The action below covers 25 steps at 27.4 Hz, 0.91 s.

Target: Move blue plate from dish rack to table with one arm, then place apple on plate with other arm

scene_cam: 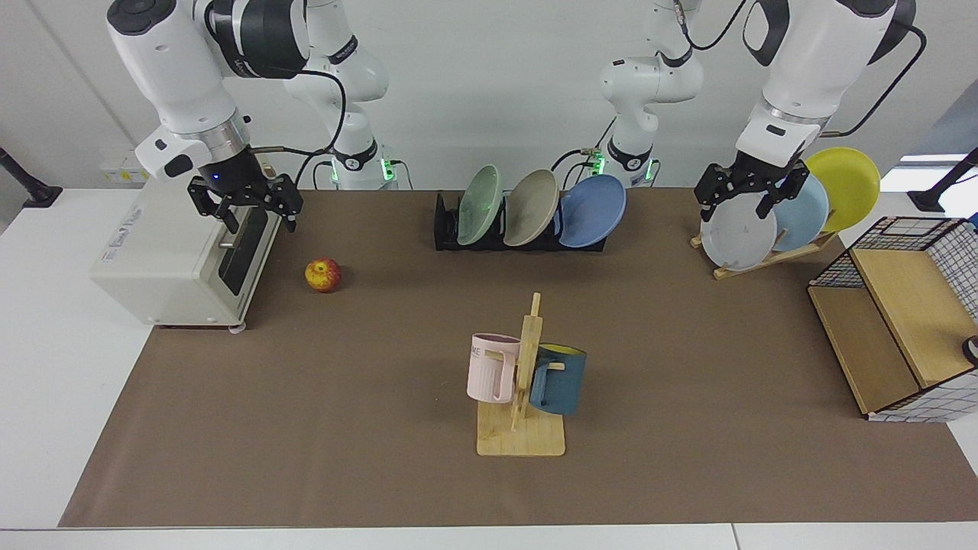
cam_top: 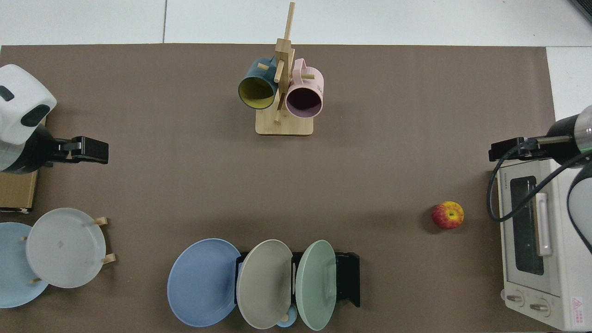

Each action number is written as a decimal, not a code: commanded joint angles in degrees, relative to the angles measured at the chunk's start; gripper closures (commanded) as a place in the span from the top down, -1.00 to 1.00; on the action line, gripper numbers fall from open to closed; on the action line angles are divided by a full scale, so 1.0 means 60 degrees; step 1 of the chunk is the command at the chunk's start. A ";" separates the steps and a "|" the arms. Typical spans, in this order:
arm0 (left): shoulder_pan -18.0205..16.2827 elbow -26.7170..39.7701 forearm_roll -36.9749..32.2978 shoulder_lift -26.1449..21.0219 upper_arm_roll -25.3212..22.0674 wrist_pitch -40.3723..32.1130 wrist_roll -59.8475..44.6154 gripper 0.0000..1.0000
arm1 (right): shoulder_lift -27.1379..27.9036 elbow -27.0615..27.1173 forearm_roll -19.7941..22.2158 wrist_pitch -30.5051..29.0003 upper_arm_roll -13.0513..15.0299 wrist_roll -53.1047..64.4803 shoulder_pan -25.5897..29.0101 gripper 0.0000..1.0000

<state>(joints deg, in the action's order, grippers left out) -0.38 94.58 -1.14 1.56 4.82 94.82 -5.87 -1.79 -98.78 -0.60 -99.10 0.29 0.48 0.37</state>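
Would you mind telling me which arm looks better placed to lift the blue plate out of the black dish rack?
The left, probably. The blue plate leans at the end of the dish rack nearer the left gripper, which hangs open above the mat near the wooden stand's plates. The right gripper hangs open by the oven, nearer the apple.

six plates: three in the black rack, the blue plate among them, three on the wooden stand. two mugs on one tree. one apple, one oven, two grippers.
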 commanded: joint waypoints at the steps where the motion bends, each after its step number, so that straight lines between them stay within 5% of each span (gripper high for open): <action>1: -0.0098 0.0248 0.0102 0.0209 0.0062 0.0032 0.0071 1.00 | -0.0200 -0.0236 -0.0077 -0.0167 -0.0019 0.0081 0.0041 1.00; 25: -0.0055 0.0307 0.0044 0.0223 0.0091 0.0017 0.0056 1.00 | -0.0200 -0.0236 -0.0077 -0.0167 -0.0019 0.0081 0.0041 1.00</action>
<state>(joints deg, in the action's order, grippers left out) -0.38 94.91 -1.14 1.59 5.03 94.81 -5.90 -1.79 -98.78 -0.60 -99.10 0.29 0.48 0.37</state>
